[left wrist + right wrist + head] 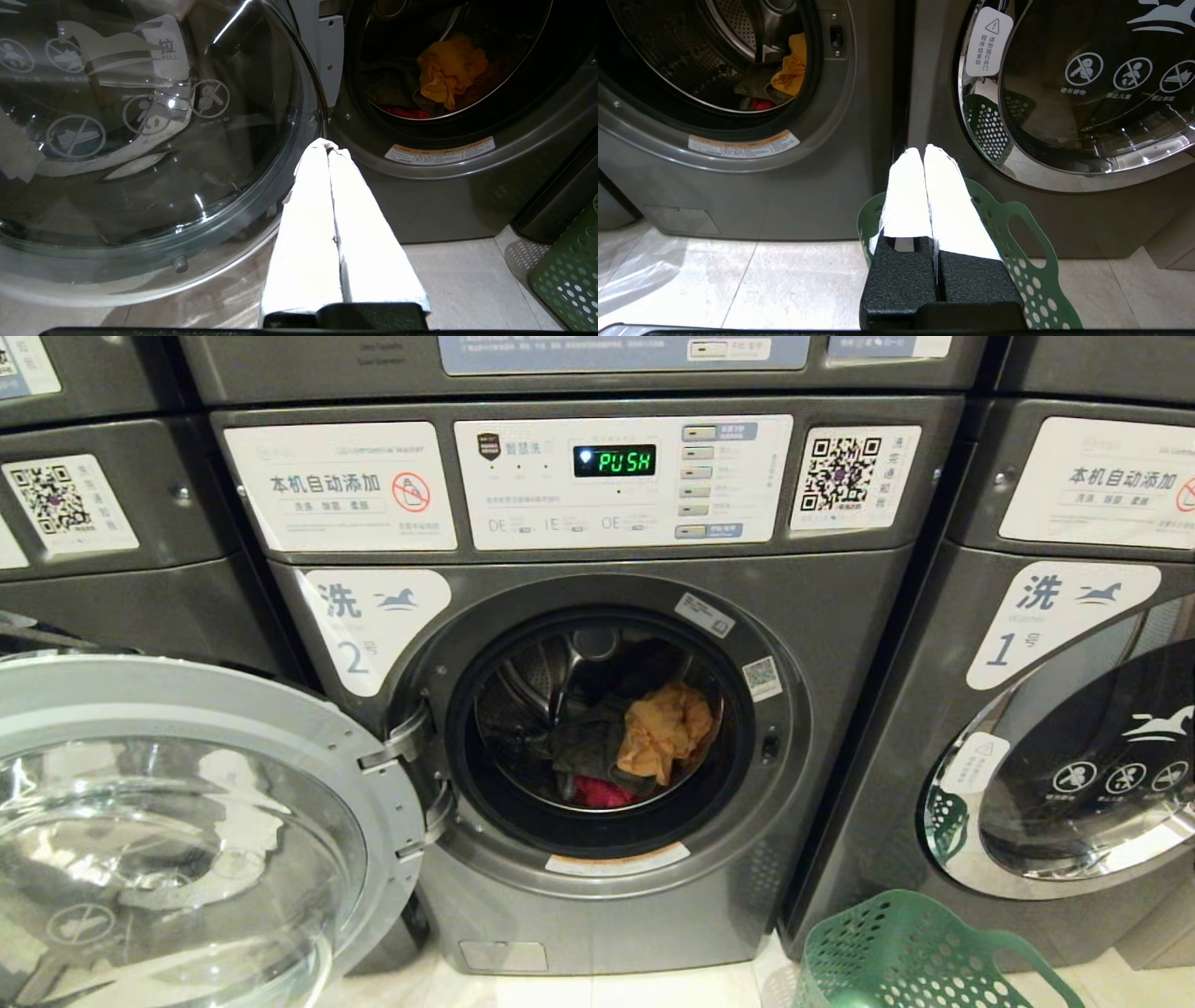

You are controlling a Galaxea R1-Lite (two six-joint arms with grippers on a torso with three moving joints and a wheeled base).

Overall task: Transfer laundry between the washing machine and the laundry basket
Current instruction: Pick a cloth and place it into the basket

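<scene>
Glossy glass door, perforated plastic basket (green), crumpled cloth laundry.

My head camera sits close to the washing machine, facing its open drum slightly from above. My left wrist camera looks from low down, along the left hand, toward the open door. My right wrist camera looks low along the right hand over the laundry basket. All three share the drum.

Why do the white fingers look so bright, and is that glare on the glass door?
Both wrist views: left gripper and right gripper fingers wash out to plain white. Head view: the open door mirrors pale reflections; the drum behind stays dim.
</scene>
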